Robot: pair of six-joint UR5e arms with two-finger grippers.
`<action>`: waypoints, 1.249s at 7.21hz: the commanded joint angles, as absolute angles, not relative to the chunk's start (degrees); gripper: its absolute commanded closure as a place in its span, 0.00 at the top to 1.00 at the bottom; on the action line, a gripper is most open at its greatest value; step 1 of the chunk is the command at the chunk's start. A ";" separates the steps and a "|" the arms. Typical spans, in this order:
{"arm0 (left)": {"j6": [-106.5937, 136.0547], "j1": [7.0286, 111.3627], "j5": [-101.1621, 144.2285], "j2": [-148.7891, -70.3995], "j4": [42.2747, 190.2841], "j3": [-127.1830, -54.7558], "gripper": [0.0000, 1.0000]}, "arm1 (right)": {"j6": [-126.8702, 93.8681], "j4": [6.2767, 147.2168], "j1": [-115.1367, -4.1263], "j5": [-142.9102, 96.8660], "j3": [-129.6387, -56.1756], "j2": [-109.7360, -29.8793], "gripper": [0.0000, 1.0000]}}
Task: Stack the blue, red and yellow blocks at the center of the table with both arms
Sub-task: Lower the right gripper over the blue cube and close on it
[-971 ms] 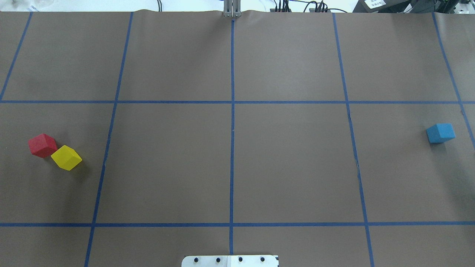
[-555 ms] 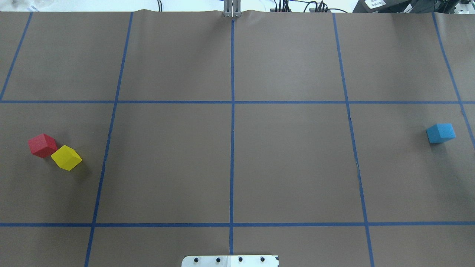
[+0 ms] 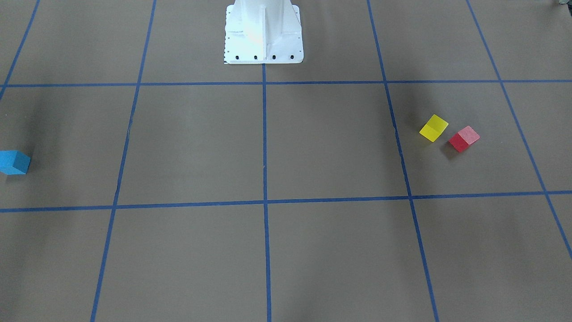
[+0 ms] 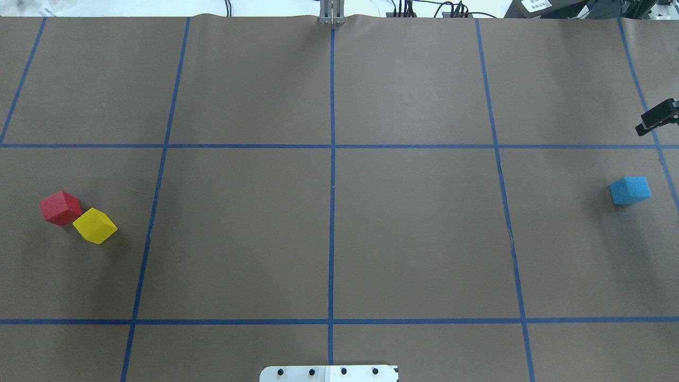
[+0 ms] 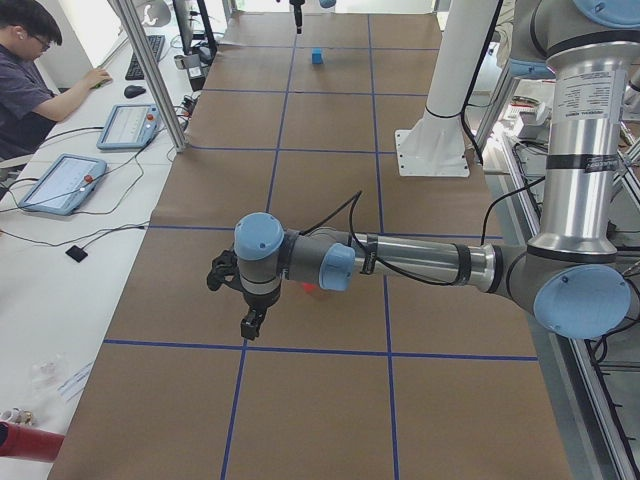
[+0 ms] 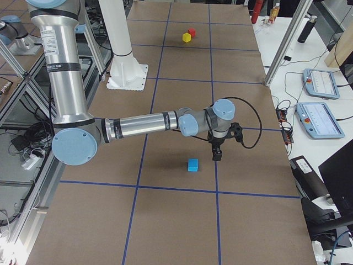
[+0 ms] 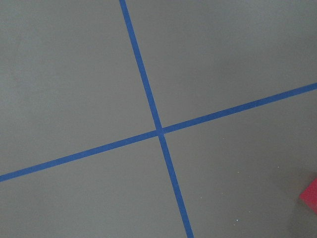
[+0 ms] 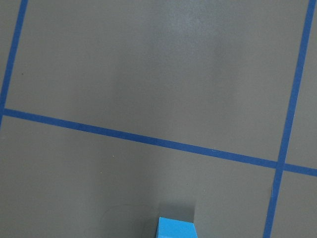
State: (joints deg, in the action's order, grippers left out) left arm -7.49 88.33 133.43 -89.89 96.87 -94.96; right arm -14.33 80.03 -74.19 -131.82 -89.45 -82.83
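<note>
Blue block [image 4: 630, 190] small matte cube, apart; red block [image 4: 60, 208] beside yellow block [image 4: 95, 225]

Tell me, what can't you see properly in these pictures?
Left end effector: only in the exterior left view, open or shut unclear.
Right end effector: small in exterior right view, equally unclear.
Red block: left wrist view's edge leaves only a corner.
Blue block: right wrist view's bottom edge cuts it off.

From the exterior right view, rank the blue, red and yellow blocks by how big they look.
1. blue block: looks largest, but it sits nearest the camera.
2. yellow block and red block: both far off and look alike, so not ranked.
</note>
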 commanded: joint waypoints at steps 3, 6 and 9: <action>-7.65 88.33 133.42 -90.09 97.03 -95.01 1.00 | -18.99 76.47 -68.82 -131.13 -82.37 -80.95 1.00; -7.65 88.33 133.42 -90.00 97.12 -95.01 1.00 | -19.07 76.81 -67.24 -131.13 -80.68 -81.56 1.00; -7.65 88.33 133.42 -89.82 98.70 -94.75 1.00 | -18.72 76.82 -66.71 -131.22 -81.12 -83.49 1.00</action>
